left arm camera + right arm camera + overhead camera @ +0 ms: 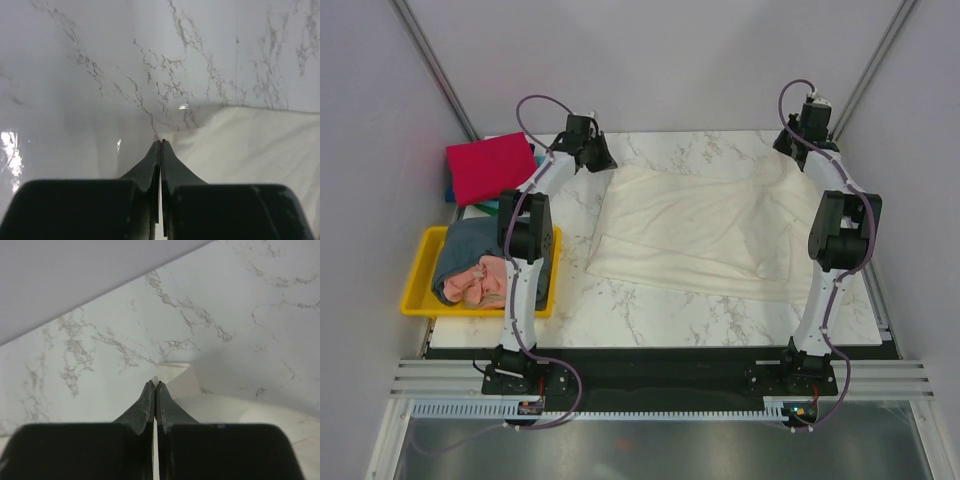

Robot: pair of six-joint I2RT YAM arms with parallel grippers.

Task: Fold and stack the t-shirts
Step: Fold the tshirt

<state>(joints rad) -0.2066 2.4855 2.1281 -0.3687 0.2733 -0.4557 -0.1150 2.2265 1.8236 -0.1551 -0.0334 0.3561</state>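
My left hand (pixel 161 143) and right hand (pixel 155 383) each pinch a far corner of the cream shirt (pixel 700 225), which lies spread on the counter (pixel 650 300).

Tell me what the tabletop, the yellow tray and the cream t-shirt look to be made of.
The tabletop: marble or marble-look laminate, white with grey veins, glossy; the left wrist view shows glare spots. The yellow tray: likely moulded plastic, uniform colour, smooth raised rim. The cream t-shirt: soft cloth, matte, lying in wrinkles and folds.
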